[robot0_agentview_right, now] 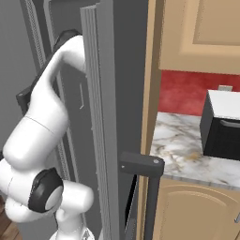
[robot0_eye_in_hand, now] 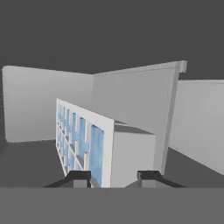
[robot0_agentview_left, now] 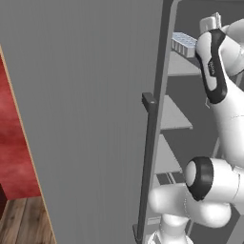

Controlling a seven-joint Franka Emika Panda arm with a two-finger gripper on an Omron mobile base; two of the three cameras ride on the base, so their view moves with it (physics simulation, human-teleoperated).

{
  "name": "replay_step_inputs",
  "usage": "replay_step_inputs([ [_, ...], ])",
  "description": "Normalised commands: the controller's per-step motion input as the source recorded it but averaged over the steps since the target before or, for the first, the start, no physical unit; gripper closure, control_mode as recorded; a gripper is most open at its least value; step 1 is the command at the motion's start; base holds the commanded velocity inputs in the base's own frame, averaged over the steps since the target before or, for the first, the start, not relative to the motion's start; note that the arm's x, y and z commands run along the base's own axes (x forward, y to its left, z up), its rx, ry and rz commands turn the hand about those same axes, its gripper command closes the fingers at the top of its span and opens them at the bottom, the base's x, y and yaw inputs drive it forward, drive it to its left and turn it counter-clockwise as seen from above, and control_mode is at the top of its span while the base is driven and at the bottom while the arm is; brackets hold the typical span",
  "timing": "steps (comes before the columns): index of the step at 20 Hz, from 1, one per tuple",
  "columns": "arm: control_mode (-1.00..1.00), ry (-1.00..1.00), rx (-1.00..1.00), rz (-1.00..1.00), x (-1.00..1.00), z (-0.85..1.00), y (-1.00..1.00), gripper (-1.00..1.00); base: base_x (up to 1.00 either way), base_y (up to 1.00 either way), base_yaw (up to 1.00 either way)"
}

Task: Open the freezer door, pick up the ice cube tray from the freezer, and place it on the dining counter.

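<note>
Now | end effector [robot0_eye_in_hand: 113,177] clamped on ice cube tray [robot0_eye_in_hand: 94,142] (hand cam) | freezer door [robot0_agentview_left: 86,119] open

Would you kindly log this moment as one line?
door: matte grey freezer door open | gripper: jaws astride pale blue-grey gridded ice cube tray, grip unconfirmed | tray: by a light grey freezer shelf

- Ice cube tray [robot0_agentview_left: 183,43]: near end hidden behind the arm in the left base view.
- Gripper [robot0_eye_in_hand: 113,178]: contact with tray indeterminate in the hand view.
- Black appliance [robot0_agentview_right: 221,125]: cut off by the right edge.
</note>
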Motion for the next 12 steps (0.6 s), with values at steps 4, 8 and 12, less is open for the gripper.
replay_step_inputs([
  [4,-1.0,0.0,0.0,0.0,-0.84,0.0,0.1,1.0,0.0,0.0,0.0],
  [8,-1.0,0.0,0.0,0.0,-0.89,0.0,0.11,1.0,0.0,0.0,0.0],
  [12,-1.0,0.0,0.0,0.0,-0.9,0.0,0.1,1.0,0.0,0.0,0.0],
])
